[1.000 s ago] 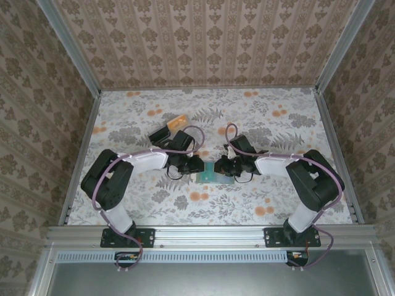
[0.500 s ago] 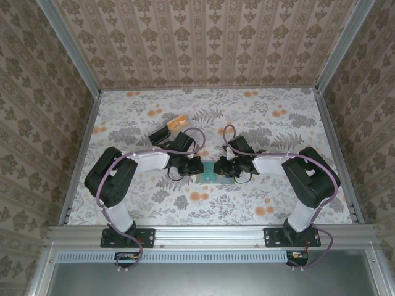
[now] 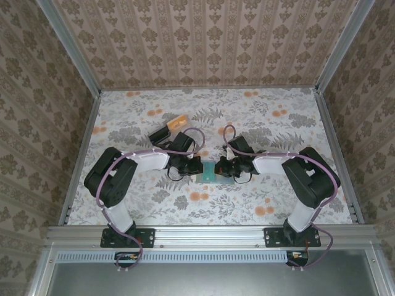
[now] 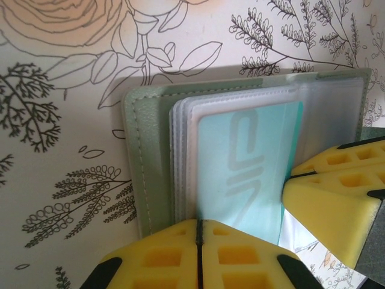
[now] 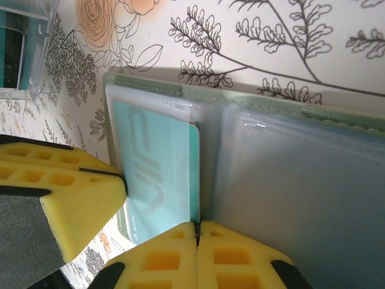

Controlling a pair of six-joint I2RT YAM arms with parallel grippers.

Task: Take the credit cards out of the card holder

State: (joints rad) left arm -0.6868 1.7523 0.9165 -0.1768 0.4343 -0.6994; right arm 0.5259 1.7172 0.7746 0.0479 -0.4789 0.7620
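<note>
Card holder: the grey-green card holder (image 4: 139,174) lies open and flat on the table, at the centre of the top view, between the two grippers.
Inside: a stack of clear plastic sleeves fans out from the stitched cover; in the right wrist view the far panel looks blue-grey under its plastic.
Card: a teal card (image 4: 246,168) with a pale looping logo sits in the top sleeve, most of its face showing and one short edge reaching the yellow fingers.
Left gripper: the left gripper (image 4: 198,232) has its yellow fingers pressed together, only a thin seam between them, right at the holder's near edge by the card's corner. Whether a sleeve or the card is nipped in that seam cannot be told.
Right gripper: the right gripper (image 5: 197,232) has its fingers likewise closed flush, at the line where the card's long edge meets the fold. What it pinches, if anything, is not clear.
Spacing: each wrist view shows the other claw's yellow finger touching or just beside the card's end.
Arms: both reach inward from the near edge, elbows out, purple cables looping over them.
Clear plastic box: a clear plastic box (image 5: 24,54) stands near the holder's corner, something teal in it.
Black-and-orange block: a black-and-orange block (image 3: 168,131) lies beyond the left arm, apart from the holder.
Table: the table (image 3: 278,123) has a floral cover.
</note>
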